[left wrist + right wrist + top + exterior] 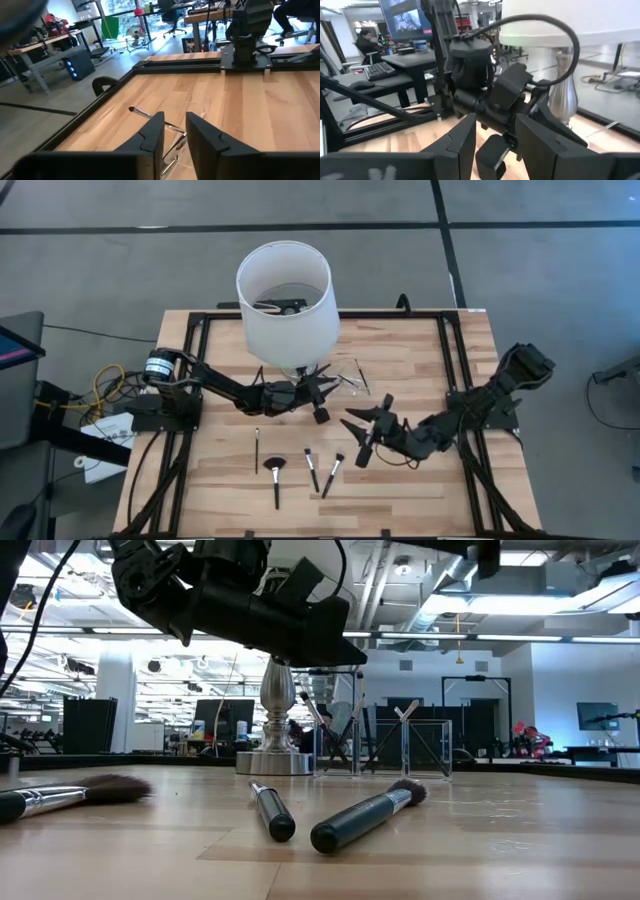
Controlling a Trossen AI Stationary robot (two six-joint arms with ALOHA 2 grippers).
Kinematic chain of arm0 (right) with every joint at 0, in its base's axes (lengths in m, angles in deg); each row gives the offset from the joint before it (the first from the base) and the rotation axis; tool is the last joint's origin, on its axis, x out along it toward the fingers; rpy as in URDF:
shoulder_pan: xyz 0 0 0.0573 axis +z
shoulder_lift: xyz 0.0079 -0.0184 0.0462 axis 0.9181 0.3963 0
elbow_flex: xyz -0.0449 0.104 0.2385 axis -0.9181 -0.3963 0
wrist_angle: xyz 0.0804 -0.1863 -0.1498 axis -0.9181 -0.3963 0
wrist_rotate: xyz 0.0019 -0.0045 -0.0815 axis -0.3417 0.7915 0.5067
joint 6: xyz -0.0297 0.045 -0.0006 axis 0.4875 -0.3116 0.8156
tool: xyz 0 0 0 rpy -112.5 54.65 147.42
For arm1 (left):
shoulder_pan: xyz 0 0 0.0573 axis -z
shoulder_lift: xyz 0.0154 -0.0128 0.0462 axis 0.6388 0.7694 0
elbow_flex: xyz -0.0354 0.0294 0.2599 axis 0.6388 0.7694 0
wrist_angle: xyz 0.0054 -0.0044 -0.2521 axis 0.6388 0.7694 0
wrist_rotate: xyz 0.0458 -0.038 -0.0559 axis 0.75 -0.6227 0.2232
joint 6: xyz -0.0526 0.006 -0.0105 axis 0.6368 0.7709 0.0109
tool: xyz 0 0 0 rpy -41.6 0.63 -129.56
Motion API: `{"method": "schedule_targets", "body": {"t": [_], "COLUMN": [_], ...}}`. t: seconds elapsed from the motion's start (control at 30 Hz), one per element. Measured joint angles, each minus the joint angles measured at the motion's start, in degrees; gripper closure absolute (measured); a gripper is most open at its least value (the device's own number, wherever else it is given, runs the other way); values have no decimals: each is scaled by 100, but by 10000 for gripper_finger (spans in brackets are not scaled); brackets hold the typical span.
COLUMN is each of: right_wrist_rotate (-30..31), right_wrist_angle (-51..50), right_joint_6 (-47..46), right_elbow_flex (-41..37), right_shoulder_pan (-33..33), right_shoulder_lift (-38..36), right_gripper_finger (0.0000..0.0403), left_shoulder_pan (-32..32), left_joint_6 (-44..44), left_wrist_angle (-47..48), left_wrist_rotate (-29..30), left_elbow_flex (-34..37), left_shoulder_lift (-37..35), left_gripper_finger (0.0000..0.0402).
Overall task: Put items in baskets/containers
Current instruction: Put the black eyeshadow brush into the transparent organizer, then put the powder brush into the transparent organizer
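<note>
Four makeup brushes lie loose on the near part of the wooden worktop (420,480) in the high view: a thin one (257,448) farthest left, a fan-headed brush (275,478) beside it, then two shorter ones (312,468) and (332,474) angled toward each other. The clear tray (350,378) is hard to make out, showing only as faint glinting edges just right of the lamp with its white shade (284,298); thin brushes lean inside it, but their number cannot be told. In the low view its transparent walls (425,748) stand right of the lamp's metal base (275,745), with crossed brush handles inside.

The left tool (322,385) reaches from the left to just beside the tray, partly under the shade's edge; its fingers (150,137) stand narrowly apart with nothing between them, and brushes lean in the clear tray beyond. The right tool (368,428) hovers near the worktop's middle, right of the loose brushes, its fingers (462,137) partly open and empty, looking toward the left arm.
</note>
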Motion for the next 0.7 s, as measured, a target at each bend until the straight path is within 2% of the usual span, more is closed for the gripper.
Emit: {"method": "schedule_targets", "body": {"t": [0.23,0.3,0.43,0.6,0.7], "right_wrist_rotate": [-935,-1140,-1638,-3162,-3492], "right_wrist_angle": [-133,-217,-728,-1568,-1597], "right_joint_6": [-166,-165,-248,-871,-719], "right_elbow_flex": [0,0,0,0,-4], "right_shoulder_pan": [-114,-114,-89,-165,-281], "right_shoulder_lift": [2,2,2,29,289], "right_gripper_finger": [273,273,267,253,239], "left_shoulder_pan": [122,270,655,1144,1336], "left_joint_6": [-6,-7,1,364,555], "left_wrist_angle": [55,149,937,1605,1662], "left_wrist_rotate": [1,-2,-9,-19,-17], "left_elbow_flex": [14,50,253,718,1097], "left_shoulder_lift": [-188,-492,-1381,-2417,-2792], "left_gripper_finger": [300,300,300,300,300]}}
